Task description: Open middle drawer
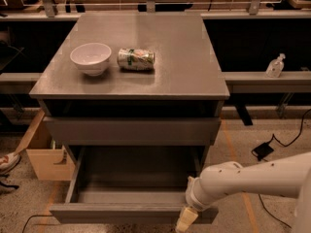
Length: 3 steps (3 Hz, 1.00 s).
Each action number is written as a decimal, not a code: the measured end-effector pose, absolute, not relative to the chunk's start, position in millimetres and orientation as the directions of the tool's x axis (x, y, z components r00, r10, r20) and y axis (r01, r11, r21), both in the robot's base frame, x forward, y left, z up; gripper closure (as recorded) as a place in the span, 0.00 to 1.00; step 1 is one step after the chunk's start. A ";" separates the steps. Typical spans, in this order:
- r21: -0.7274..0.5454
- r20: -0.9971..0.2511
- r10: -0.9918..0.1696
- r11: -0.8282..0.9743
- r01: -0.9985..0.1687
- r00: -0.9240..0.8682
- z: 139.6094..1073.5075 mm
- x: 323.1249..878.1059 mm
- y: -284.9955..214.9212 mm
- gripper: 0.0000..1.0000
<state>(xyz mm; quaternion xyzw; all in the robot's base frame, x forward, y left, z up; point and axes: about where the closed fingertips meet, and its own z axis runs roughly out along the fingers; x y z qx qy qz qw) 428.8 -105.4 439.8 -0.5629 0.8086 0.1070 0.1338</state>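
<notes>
Down low in the view, the middle drawer (121,212) stands wide open, its flat grey front well forward of the cabinet and its shallow grey box empty as far as I can see. I judge the opening itself as good as done. Above it, the top drawer (131,130) sits closed. The lowest drawer is hidden beneath the open one.

My gripper (186,219) is at the right part of the open drawer's front panel, pointing downward over its top edge, at the end of the white arm (252,181) that reaches in from the right. The gripper is released, not clenched on the panel.

On the desk (180,57) above, a white bowl (91,58) sits just beside a green and white can (136,59) lying on its side. A cardboard box (46,161) stands on the floor to the left of the cabinet.

Risks, as I judge them: the drawer looks near the end of its travel, so any further pull could drag it off its runners. The gripper is right of centre, so a pull there could skew the drawer and jam it. If the gripper catches, lifting away could yank the panel upward. A jolt to the cabinet could set the can rolling.
</notes>
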 end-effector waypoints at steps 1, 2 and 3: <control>-0.027 -0.388 -0.854 0.386 -0.922 -0.346 463.3 433.3 -140.8 0.00; -0.101 -0.435 -0.828 0.435 -0.895 -0.354 497.6 438.2 -184.8 0.00; -0.160 -0.465 -0.805 0.487 -0.859 -0.370 528.7 440.8 -225.5 0.00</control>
